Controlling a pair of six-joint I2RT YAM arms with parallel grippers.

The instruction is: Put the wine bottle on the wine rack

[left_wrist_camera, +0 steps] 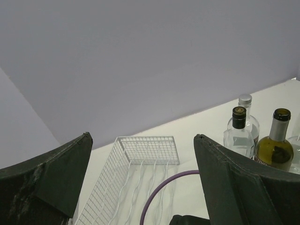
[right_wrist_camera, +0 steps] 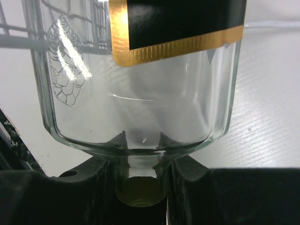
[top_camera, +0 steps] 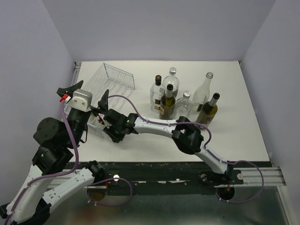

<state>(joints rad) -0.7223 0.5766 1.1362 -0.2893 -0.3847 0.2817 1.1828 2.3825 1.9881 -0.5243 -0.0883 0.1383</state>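
Currently the right gripper (right_wrist_camera: 140, 185) pinches the clear wine bottle (right_wrist_camera: 140, 93) by its neck, at the wine rack's (top_camera: 116, 76) seven o'clock end. Left gripper (left_wrist_camera: 143, 180) spread wide, at the rack's nine o'clock.

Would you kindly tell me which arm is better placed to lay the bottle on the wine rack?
Right. The right gripper is shut on the neck of the clear bottle, close by the wine rack. The left gripper hangs open and empty, so it would have to take the bottle first.
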